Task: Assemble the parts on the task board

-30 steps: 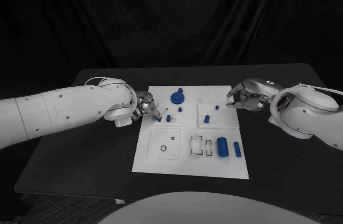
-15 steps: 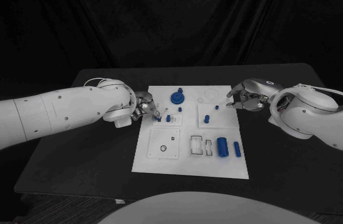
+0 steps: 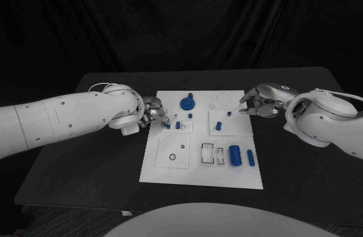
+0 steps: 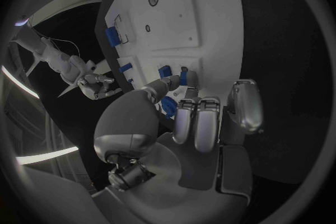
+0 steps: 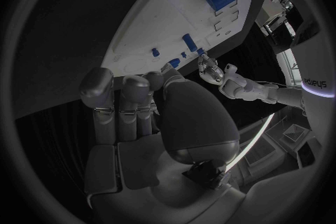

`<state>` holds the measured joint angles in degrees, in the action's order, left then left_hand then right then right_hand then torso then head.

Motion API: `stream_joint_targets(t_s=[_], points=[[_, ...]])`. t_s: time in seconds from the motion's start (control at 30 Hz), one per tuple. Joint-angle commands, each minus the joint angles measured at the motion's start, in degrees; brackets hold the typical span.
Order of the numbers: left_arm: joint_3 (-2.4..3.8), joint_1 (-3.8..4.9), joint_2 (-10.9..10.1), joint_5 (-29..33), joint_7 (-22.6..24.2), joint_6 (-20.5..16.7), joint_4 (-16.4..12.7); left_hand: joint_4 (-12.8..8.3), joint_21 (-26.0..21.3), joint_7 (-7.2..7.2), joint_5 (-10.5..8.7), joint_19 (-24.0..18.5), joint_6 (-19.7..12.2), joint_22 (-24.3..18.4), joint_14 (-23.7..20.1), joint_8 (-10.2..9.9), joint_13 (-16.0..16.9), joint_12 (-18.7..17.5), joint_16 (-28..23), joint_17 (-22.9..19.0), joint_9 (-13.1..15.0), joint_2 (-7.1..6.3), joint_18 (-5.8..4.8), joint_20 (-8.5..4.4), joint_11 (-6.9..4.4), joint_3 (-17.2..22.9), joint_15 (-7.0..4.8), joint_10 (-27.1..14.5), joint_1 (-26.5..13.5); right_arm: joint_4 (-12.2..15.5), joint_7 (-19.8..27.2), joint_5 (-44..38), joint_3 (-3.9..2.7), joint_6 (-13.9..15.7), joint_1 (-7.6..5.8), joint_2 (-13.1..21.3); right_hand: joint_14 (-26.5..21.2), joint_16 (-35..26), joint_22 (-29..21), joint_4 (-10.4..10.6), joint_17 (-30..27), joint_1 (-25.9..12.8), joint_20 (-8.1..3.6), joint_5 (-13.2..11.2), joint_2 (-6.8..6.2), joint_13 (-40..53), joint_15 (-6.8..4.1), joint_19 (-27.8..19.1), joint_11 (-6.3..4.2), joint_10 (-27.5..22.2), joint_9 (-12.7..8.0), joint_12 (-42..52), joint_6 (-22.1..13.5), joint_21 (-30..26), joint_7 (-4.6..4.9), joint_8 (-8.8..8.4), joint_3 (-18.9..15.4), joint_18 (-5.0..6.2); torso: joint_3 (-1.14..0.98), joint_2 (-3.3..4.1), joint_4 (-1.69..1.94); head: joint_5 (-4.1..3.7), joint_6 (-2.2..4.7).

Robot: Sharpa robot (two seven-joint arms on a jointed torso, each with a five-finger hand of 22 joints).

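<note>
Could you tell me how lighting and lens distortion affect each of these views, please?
Head view: dim, dark backdrop and table, the task board and white robot arms bright, edges straight. Left wrist view: fisheye bends the board's edge; left hand looms large. Right wrist view: same bending; right hand shaded.

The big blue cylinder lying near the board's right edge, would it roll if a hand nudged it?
Probably: the big blue cylinder lies on its side, so a sideways nudge would likely roll it. It looks rigid and smooth, possibly slippery. The flat task board shows no visible stop beside it.
</note>
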<state>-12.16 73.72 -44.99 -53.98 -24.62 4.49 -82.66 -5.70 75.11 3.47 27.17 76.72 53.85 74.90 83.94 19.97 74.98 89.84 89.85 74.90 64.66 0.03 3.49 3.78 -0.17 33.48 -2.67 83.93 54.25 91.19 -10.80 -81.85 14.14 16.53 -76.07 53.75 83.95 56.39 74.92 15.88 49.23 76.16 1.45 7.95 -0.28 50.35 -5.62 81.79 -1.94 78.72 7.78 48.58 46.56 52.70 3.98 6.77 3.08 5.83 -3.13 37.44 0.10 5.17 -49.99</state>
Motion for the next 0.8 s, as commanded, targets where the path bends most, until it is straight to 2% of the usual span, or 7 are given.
stream_joint_targets(t_s=[0.03, 0.4, 0.8], points=[[-0.14, -0.25, 0.22, 0.07, -0.25, 1.57, 0.10, -5.18, -0.20, -0.16, 0.14, 0.13, 0.27, 8.37, 6.06, 0.39, 15.02, 0.16, 0.15, 15.10, 0.07, -0.05, 0.89, -0.17, -0.42, 5.38, -0.23, 6.07, -0.70, 0.01, -0.31, 0.29, -0.04, -0.42, 0.15, 0.03, 0.32, -0.29, 7.01, -0.16, 0.00, 0.03, -0.07, 0.36, 0.45, -0.04, 0.52, -0.35, 0.22, -0.11, -0.07, -0.34, 0.49, -0.30, 0.05, 0.22, -0.22, 0.21, 0.01, 0.03, -0.03, 0.04, -0.01], [-0.14, -0.25, -0.01, 0.07, -1.11, 2.31, 0.01, -5.93, -0.29, -0.15, 0.40, 0.15, 0.17, 8.51, 6.06, 1.02, 15.02, 0.16, 0.15, 15.10, 0.87, -0.20, 0.89, -0.23, -0.45, 6.96, -0.29, 6.07, -1.43, -0.05, -0.30, 0.34, -0.04, -0.49, 0.15, -0.01, 0.31, -0.30, 7.00, -0.18, -0.02, 0.07, -0.06, 0.36, 0.50, -0.07, 0.53, -0.36, 0.22, -0.10, -0.09, -0.37, 0.49, -0.35, 0.07, 0.22, -0.20, 0.22, -0.04, 0.06, -0.07, 0.07, -0.01], [-0.14, -0.25, -0.17, 0.07, -0.91, 1.95, -0.26, -6.41, -0.30, -0.08, 0.92, 0.21, 0.16, 8.62, 6.06, 1.35, 15.02, 0.16, 0.15, 15.10, 1.29, -0.27, 0.88, -0.26, -0.44, 7.94, -0.31, 6.07, -1.85, -0.08, -0.31, 0.34, -0.04, -0.49, 0.28, 0.02, 0.28, -0.43, 6.96, -0.25, -0.16, 0.22, -0.06, 0.37, 0.57, -0.24, 0.54, -0.41, 0.24, -0.13, -0.14, -0.56, 0.50, -0.54, 0.09, 0.21, -0.17, 0.25, 0.00, -0.04, -0.01, 0.01, -0.01]])
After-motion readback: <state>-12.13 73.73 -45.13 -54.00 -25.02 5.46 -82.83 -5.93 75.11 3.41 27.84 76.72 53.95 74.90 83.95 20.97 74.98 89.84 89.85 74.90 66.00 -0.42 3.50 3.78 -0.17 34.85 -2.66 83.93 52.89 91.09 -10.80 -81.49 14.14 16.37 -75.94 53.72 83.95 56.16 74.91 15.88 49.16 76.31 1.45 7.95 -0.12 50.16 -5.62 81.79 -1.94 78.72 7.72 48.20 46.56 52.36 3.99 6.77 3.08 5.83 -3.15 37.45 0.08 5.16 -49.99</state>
